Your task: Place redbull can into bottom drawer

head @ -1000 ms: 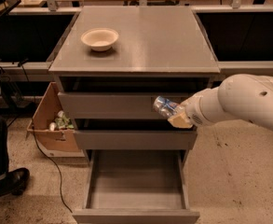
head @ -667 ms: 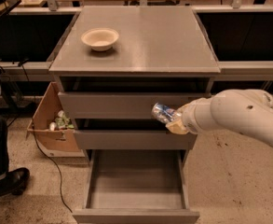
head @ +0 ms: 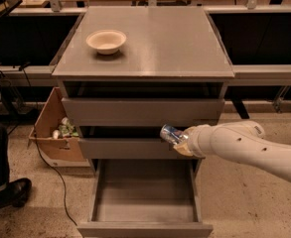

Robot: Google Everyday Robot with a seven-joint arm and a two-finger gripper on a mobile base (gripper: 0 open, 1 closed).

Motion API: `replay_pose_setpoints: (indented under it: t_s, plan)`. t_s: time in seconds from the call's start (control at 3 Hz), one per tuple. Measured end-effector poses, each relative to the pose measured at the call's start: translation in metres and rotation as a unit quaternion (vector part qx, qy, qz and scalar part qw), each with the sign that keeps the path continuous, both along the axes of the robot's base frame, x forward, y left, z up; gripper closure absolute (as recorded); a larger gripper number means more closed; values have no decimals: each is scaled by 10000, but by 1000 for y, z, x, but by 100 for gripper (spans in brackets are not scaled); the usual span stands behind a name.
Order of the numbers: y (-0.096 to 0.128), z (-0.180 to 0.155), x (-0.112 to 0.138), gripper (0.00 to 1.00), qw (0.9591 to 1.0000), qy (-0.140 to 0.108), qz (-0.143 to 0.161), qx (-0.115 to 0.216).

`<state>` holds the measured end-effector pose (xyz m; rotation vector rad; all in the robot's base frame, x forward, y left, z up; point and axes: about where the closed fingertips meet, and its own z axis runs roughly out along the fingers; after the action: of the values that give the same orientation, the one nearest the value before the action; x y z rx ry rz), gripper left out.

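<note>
Three grey drawers sit under one flat grey counter (head: 175,43). The lowest one, the bottom drawer (head: 145,192), is pulled way out to the front, so its bare grey inside shows. The top drawer (head: 142,112) & the middle drawer (head: 120,148) are pushed in, w/ a dark gap over each. A big white arm (head: 244,145) comes in from the R side of the view, low & almost flat. At its tip is the pincer (head: 179,140), & it's holding the redbull can (head: 171,133). The can is small, shiny, silver & blue, and it lies tipped over w/ one round end pointing up & to the L. It hangs in the air in front of the middle drawer, near that drawer's R end. It's higher than the bottom drawer & not inside it. Any writing on the can is too small to read. A tan bit of the pincer shows just under the can. On the counter, near the L side, sits a cream round bowl (head: 106,41), right way up & well apart from the can. Down on the floor (head: 244,202), L of the drawers, is a brown cardboard box (head: 50,118) w/ a few small things in it; can't read their labels. A dark shoe (head: 17,191) pokes in at the far L edge.
</note>
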<state>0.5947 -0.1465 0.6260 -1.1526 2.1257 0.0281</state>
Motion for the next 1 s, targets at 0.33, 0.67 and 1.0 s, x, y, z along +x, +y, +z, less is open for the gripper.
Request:
replay_pose_setpoints:
  t_s: [0.33, 0.67, 1.0]
  plan:
    - [-11, -51, 6, 100, 9998, 161, -56, -125]
    - [-30, -91, 3, 100, 9982, 453, -208, -330]
    - [-26, -95, 5, 100, 9983, 468, -159, -312]
